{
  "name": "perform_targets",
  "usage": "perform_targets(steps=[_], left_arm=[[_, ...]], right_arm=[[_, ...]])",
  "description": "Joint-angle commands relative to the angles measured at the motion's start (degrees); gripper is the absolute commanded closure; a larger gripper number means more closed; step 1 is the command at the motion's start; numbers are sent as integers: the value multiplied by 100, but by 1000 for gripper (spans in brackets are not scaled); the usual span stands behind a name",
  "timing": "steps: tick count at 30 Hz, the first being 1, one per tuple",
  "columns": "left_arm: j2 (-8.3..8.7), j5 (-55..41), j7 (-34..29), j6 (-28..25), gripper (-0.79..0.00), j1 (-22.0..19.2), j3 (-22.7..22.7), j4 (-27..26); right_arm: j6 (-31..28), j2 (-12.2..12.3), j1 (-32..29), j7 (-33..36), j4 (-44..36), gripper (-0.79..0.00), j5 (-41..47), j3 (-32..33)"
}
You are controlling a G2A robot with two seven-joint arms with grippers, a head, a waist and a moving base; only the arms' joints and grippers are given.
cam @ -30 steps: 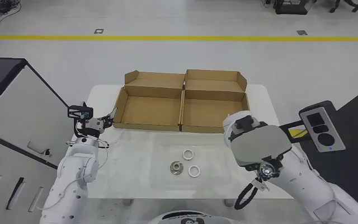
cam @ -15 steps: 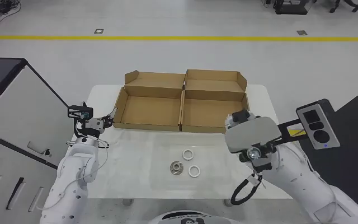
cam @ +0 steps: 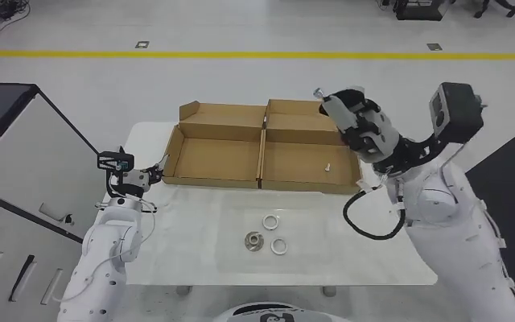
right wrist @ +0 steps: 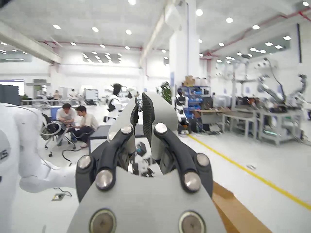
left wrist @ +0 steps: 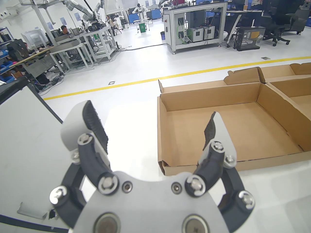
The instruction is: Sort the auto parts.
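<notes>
Two open cardboard boxes stand side by side at the back of the table, the left box (cam: 213, 159) (left wrist: 226, 132) bare inside and the right box (cam: 294, 161) holding a small bolt (cam: 327, 168). Near the table's front lie a white ring (cam: 272, 221), a metal flanged part (cam: 255, 240) and a second white ring (cam: 279, 246). My right gripper (cam: 321, 97) (right wrist: 141, 103) hangs high over the right box's back edge, shut on a small threaded screw (right wrist: 139, 104). My left gripper (cam: 158, 171) (left wrist: 151, 115) stands open with nothing in it, just outside the left box's left wall.
The white table (cam: 201, 225) has free room around the three loose parts. A white cabinet (cam: 32, 153) stands close to the table's left side. The boxes' raised flaps (cam: 225, 113) line the back edge.
My right arm has swung back from the table's near right side to over the right box's back. The left arm and the three loose parts have stayed put.
</notes>
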Motion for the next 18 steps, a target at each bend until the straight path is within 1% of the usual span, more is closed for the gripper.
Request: perform_targets(steps=[1, 6, 9, 14, 18], left_arm=[[0, 0, 0, 0, -785, 0, 0, 0], [0, 0, 0, 0, -785, 0, 0, 0], [0, 0, 0, 0, -785, 0, 0, 0], [0, 0, 0, 0, -785, 0, 0, 0], [0, 0, 0, 0, -785, 0, 0, 0]], right_arm=[[276, 49, -224, 551, -53, 0, 17, 424], [838, 173, -560, 2088, -278, 0, -251, 1173], [926, 238, -556, 2935, -333, 0, -518, 1497], [763, 319, -309, 3912, -295, 0, -821, 1686], [484, 375, 71, 4501, -106, 0, -1076, 1593]])
